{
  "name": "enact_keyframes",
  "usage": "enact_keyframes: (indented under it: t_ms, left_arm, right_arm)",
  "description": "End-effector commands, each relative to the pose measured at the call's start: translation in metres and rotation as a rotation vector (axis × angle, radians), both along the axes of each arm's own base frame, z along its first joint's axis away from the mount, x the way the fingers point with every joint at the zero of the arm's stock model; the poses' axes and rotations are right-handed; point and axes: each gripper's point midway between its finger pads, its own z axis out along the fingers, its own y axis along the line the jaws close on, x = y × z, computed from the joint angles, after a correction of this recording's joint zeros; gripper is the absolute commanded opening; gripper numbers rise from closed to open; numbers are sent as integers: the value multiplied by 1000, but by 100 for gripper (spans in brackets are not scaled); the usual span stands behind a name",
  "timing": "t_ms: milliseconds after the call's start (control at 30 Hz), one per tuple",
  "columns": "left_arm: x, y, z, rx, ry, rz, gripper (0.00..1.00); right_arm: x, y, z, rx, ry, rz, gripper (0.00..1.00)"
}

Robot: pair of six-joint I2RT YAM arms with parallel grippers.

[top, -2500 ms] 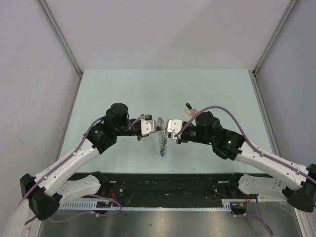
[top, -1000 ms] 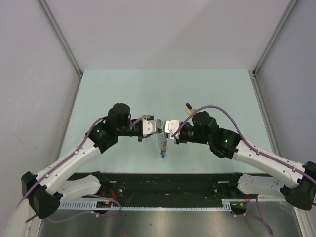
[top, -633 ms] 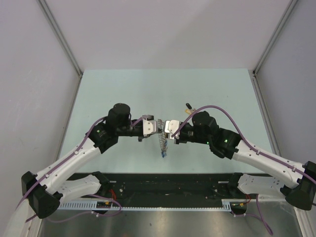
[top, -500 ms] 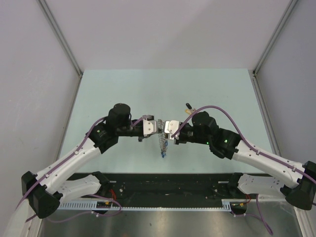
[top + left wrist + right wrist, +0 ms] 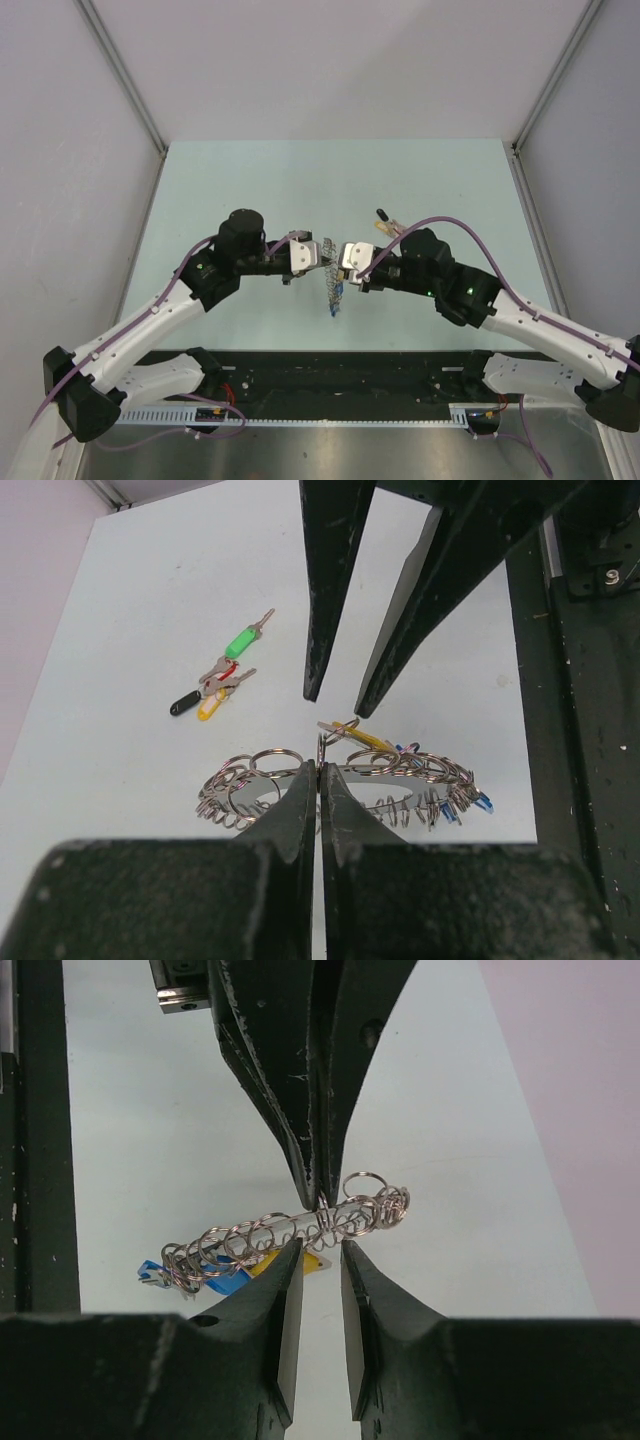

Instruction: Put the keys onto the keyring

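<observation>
The keyring [image 5: 392,773], a flat grey ring fringed with small silvery rings, hangs edge-on between the arms in the top view [image 5: 332,285]. My left gripper [image 5: 320,768] is shut on its rim and holds it above the table. A yellow-headed key [image 5: 368,741] and blue-headed keys [image 5: 478,803] hang on it. My right gripper [image 5: 322,1245] is open, its gap empty, just short of the ring [image 5: 300,1220], opposite the left gripper [image 5: 322,1200]. Loose keys [image 5: 222,675] with green, black, yellow and pinkish heads lie on the table.
The loose keys [image 5: 382,222] lie on the pale green table [image 5: 250,190] just behind the right wrist. Grey walls enclose the table on three sides. A black rail [image 5: 340,375] runs along the near edge by the arm bases.
The right arm has drawn back a little to the right, away from the ring. The left gripper keeps its hold on the ring, which has stayed in place.
</observation>
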Motion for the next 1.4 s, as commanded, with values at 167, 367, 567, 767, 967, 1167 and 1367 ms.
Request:
enact_keyframes:
  t_ms: [167,367,567,767,967,1167,1367]
  left_arm:
    - [-1,-4,28,-87,-74,-5,0]
    - [1,-4,32,-106,-74,12,0]
    - [6,-8,35,-135,-34,42,0]
    - [11,-13,39,-183,11,75,0]
    - [13,-18,42,-222,45,84,0]
    - [14,-17,43,-231,47,90,0]
    - [14,-17,46,-241,43,96,0]
  right_arm:
    - [4,-20,15,66,48,-91,29]
    - [4,-22,17,137,93,-60,30]
    - [1,-12,10,181,137,-27,34]
    - [7,-15,19,249,84,-57,36]
    - [15,-13,26,295,52,-78,35]
    - [21,-12,27,309,45,-89,32]
    - [27,-14,22,296,55,-106,24]
